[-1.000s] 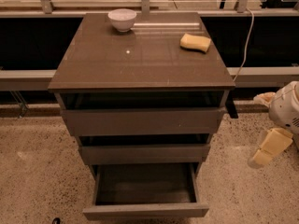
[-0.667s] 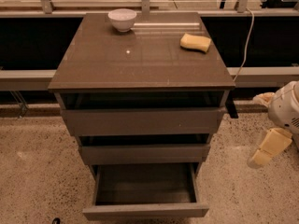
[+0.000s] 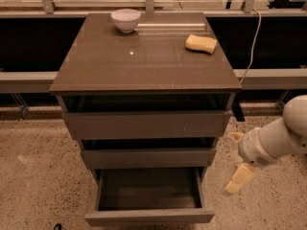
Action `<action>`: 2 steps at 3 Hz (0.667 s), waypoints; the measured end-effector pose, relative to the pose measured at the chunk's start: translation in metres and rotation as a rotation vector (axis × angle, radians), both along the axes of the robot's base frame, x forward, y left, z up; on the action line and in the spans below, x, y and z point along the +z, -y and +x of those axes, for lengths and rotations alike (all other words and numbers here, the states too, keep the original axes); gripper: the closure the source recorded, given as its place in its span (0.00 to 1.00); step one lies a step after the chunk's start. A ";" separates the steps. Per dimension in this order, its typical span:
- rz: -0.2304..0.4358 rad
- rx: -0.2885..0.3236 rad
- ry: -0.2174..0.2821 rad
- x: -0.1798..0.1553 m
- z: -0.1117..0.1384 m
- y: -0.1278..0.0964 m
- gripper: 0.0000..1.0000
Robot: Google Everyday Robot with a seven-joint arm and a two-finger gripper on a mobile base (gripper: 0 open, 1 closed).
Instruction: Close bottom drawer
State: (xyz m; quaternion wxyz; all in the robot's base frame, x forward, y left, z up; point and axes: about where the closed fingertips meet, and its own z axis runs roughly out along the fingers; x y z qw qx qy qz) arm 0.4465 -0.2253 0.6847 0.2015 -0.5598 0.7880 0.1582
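Note:
The bottom drawer point(image 3: 149, 216) of the grey-brown cabinet point(image 3: 144, 56) is pulled far out, and its shallow box shows empty inside. The middle drawer point(image 3: 148, 157) and top drawer point(image 3: 146, 124) stand slightly ajar, with dark gaps above their faces. My gripper point(image 3: 236, 158) hangs on the white arm to the right of the cabinet, level with the middle and bottom drawers and apart from them. Its yellowish fingers point(image 3: 239, 178) are spread, with nothing between them.
A white bowl point(image 3: 125, 19) and a yellow sponge point(image 3: 201, 43) sit on the cabinet top. A rail point(image 3: 268, 78) runs behind the cabinet, and a white cable point(image 3: 252, 42) hangs at the right. Speckled floor point(image 3: 38, 186) lies around the cabinet.
My gripper has moved left and down, closer to the right side of the cabinet's lower drawers. The drawers have not moved.

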 end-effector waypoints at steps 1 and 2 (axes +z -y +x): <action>0.087 0.030 0.073 -0.064 0.004 -0.007 0.00; 0.091 0.029 0.069 -0.067 0.004 -0.007 0.00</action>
